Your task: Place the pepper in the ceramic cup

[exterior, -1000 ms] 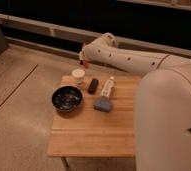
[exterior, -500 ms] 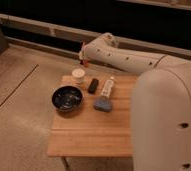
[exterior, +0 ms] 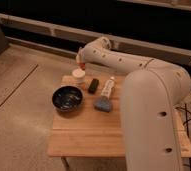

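A: Our arm [exterior: 139, 75] reaches over the table [exterior: 89, 135], past the bowl [exterior: 67, 97], and the gripper [exterior: 82, 62] hangs just above the cup [exterior: 78, 75]

B: Fingers clamped shut, and that orange-red bit at the tip looks like the pepper [exterior: 82, 65], pinched there

A: So we centre it over the rim, go lower, point down, and only then let go, or it may bounce out
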{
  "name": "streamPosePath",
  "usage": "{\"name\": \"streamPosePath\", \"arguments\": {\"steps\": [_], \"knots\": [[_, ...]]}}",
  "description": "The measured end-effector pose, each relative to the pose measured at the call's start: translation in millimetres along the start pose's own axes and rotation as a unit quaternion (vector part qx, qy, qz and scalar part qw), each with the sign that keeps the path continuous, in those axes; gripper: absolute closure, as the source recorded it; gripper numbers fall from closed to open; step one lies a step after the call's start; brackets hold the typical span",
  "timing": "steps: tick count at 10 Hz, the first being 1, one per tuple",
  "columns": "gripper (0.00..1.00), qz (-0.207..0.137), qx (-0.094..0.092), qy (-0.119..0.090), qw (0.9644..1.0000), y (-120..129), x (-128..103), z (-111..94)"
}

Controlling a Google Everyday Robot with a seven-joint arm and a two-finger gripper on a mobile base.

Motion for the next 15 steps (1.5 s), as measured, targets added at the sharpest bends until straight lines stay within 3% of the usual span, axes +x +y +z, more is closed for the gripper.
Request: {"name": "streamPosePath", "arguments": {"steps": [5, 9, 15], "knots": [[1.00, 0.009, -0.031, -0.016, 0.9994, 1.1, -12.7, 38.3], [0.99, 0.001, -0.063, 0.001, 0.9980, 9.8, 3.6, 68.9], [0.44, -0.005, -0.079, 0.003, 0.9969, 2.9, 1.8, 75.1]]}}
